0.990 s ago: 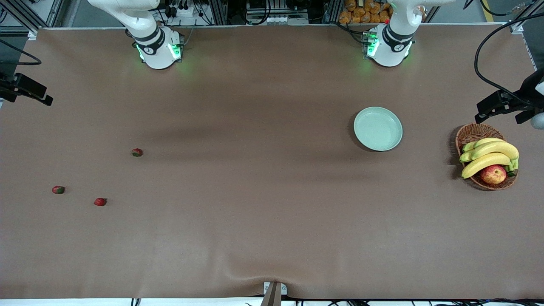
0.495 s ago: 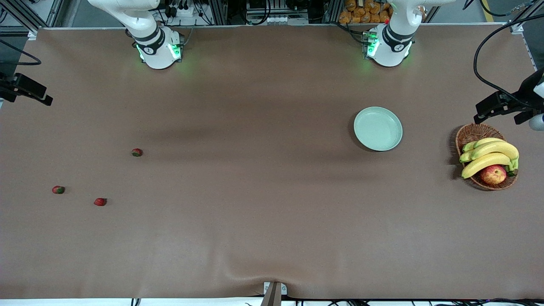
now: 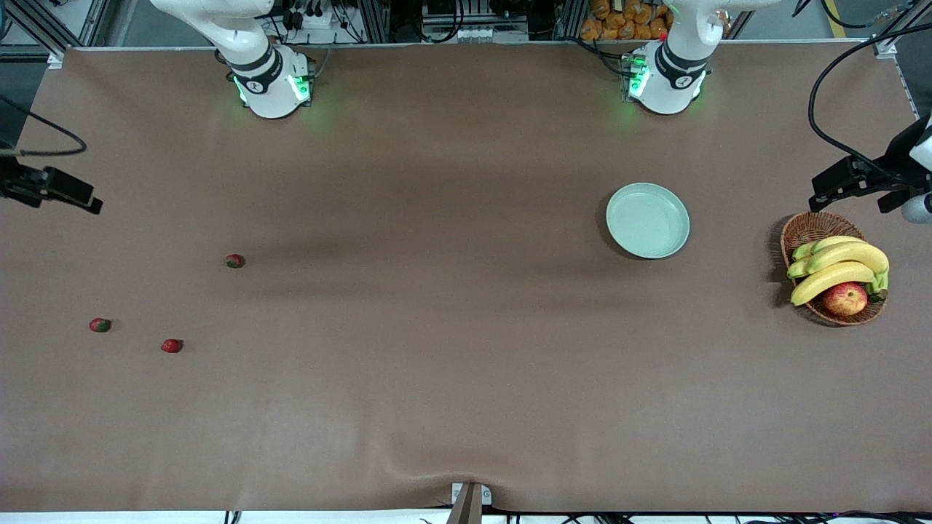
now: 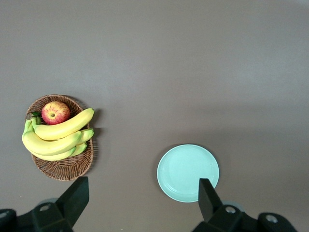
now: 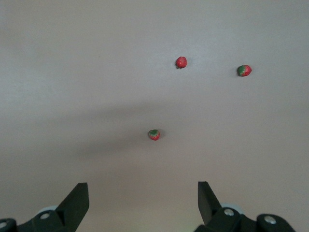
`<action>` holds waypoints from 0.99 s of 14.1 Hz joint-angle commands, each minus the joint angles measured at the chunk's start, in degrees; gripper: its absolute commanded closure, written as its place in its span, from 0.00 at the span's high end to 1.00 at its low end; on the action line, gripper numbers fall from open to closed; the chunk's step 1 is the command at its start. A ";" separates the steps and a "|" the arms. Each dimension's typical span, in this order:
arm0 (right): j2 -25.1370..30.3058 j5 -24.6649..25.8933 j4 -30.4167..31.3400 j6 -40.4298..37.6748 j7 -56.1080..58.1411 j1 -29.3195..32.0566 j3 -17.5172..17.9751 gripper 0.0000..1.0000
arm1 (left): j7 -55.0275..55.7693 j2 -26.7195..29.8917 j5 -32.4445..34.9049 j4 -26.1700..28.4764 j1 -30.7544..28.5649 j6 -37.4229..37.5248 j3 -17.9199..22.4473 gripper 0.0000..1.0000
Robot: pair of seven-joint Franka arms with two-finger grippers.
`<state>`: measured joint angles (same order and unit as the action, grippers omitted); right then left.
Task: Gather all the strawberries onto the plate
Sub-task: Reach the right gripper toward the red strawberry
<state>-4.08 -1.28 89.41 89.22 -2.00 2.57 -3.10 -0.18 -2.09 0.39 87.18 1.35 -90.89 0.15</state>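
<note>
Front view: arms raised (end effectors apart)

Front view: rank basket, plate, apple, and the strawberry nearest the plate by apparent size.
1. basket, though the plate looks close to it
2. plate
3. apple
4. strawberry

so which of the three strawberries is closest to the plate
The strawberry farthest from the front camera. It lies closer to the plate than the other two, which sit nearer the camera, toward the right arm's end.
</note>
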 commanded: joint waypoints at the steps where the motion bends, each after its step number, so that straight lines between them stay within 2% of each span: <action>1: -6.36 0.22 -1.08 4.01 -0.82 0.16 0.20 1.00 | -0.08 0.06 -0.48 0.01 -0.29 0.36 -0.15 1.00; 6: -17.52 0.93 -1.60 15.78 -0.12 0.59 0.03 1.00 | -0.18 -0.55 -0.66 -0.08 -0.21 0.27 -0.15 1.00; 9: -22.36 0.84 -1.69 23.08 0.06 3.67 -0.06 1.00 | 0.09 -1.25 -1.89 -0.08 -0.12 0.10 -0.15 1.00; 10: -23.94 1.62 -1.78 24.15 0.50 3.67 -0.15 1.00 | 0.09 -1.25 -1.89 -0.17 -0.30 0.10 -0.15 1.00; 12: -26.66 6.44 -2.30 24.51 3.73 3.50 -0.06 1.00 | -0.26 -1.43 -1.97 -0.17 -0.56 0.10 -0.15 1.00; 14: -28.61 6.64 -2.39 26.70 6.12 3.93 0.03 1.00 | -0.26 -1.78 -1.98 -0.52 -0.12 -0.16 -0.15 1.00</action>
<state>-30.25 4.14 89.10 114.94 1.93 6.08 -3.50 -0.18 -3.55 -0.57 87.35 1.25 -90.92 0.14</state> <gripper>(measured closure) 0.000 0.000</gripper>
